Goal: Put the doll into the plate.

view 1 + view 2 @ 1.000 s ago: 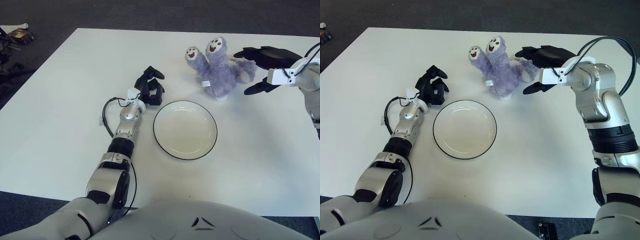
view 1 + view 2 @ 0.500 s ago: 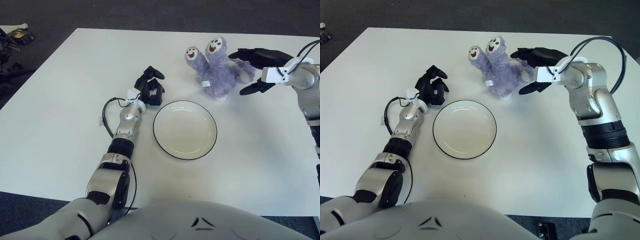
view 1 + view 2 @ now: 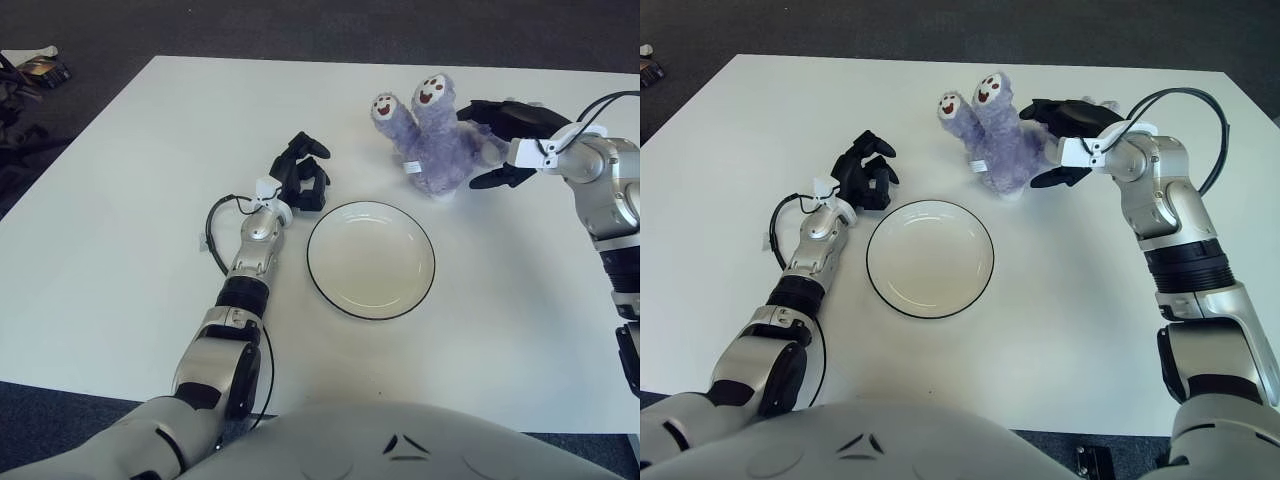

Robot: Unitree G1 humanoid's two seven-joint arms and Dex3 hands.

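1. A white table [image 3: 120, 230] fills most of both views.
2. Dark grey carpet [image 3: 300, 25] surrounds it (seen along the far edge).
3. Small clutter [image 3: 35, 70] lies on the floor, far left.

It looks like a lab or office test space: a plain white table [image 3: 120, 200] stands on dark grey carpet [image 3: 300, 25].

You see a lavender-purple doll [image 3: 997, 145] with two white, paw-printed foot soles, a cream plate [image 3: 930, 259] rimmed in black, a white surface [image 3: 1080, 320], and black fingers [image 3: 868, 182] on silver arms.
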